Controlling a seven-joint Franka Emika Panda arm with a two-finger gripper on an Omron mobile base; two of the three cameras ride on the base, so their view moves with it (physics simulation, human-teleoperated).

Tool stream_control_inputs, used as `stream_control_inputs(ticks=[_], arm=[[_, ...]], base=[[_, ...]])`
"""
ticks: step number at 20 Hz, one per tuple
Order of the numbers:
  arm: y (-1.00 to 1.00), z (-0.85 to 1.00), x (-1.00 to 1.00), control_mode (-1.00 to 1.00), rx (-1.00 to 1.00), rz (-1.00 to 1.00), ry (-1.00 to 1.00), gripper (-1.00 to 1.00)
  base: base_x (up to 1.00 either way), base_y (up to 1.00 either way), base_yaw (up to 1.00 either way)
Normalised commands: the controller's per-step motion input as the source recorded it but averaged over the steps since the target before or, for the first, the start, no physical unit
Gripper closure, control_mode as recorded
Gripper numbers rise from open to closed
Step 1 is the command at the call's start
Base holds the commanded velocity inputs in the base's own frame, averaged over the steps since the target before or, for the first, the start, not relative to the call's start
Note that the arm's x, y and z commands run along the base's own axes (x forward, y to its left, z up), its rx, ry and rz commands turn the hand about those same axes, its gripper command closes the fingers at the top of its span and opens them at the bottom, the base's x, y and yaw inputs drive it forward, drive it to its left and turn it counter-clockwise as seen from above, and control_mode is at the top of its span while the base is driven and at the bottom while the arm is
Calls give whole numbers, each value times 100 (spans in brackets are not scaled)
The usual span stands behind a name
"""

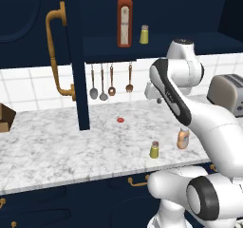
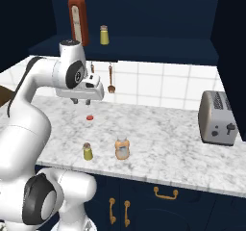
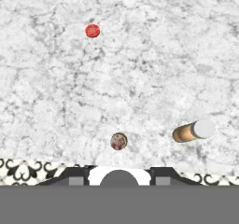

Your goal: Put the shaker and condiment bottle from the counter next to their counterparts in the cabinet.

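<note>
The gripper (image 2: 81,101) hangs empty with jaws open (fingertips pointing down), above the counter (image 2: 168,129), the shaker (image 2: 87,151) and condiment bottle (image 2: 122,148) standing below it.

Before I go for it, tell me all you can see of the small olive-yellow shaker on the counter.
The shaker is a small olive-yellow cylinder with a grey-silver cap, speckled from above. It stands upright near the front edge of the marbled counter, beside the squat orange condiment bottle but apart from it. Nothing touches it except the counter. The gripper hangs well above, empty.
</note>
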Motion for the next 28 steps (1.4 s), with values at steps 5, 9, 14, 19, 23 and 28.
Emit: stream_control_inputs(ticks=[5,9,14,19,23,28], arm=[[-6,-3,-12,-100,0,0,-2,-100],[-10,-10,-39,-100,0,0,-13,-100],[0,-42,-55,-100,-3,-7,-14,-100],[2,-78,-47,-100,-20,-32,-28,-100],[30,-59,-22,-100,-23,-9,-35,-100],[42,-30,-8,-100,-27,-14,-50,-100]], base=[[0,0,0],[0,0,0],[0,0,0],[0,0,0],[0,0,0],[0,0,0]])
